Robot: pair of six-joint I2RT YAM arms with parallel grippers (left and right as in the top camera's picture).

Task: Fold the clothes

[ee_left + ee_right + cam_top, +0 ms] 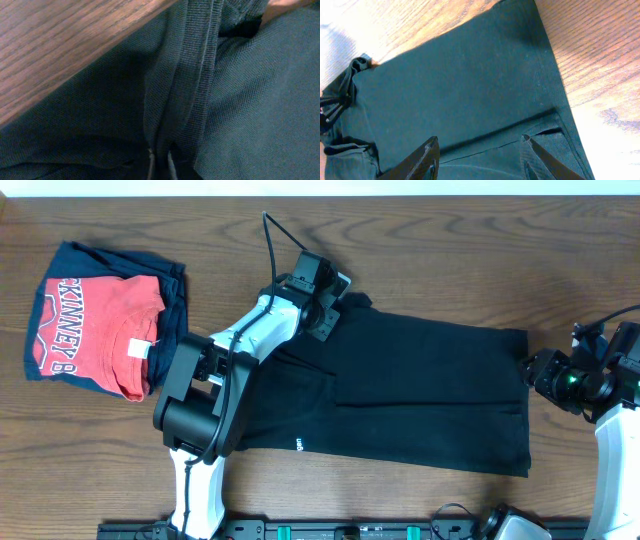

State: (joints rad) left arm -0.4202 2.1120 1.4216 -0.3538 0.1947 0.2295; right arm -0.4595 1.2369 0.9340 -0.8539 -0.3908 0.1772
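Note:
The black shirt (pixel 400 390) lies flat across the middle of the table, partly folded, with a small white mark near its front edge. My left gripper (pixel 330 308) is at the shirt's far left corner, shut on a bunched fold of the shirt (pixel 185 90); the fingertips (pixel 160 162) pinch the cloth. My right gripper (pixel 545 370) is open and empty at the shirt's right edge. In the right wrist view its fingers (pixel 480 150) hover apart above the shirt (pixel 465 85).
A red T-shirt with white letters (pixel 100 330) lies on a navy folded garment (pixel 175 280) at the far left. Bare wood table (pixel 450 250) lies behind and to the right of the shirt.

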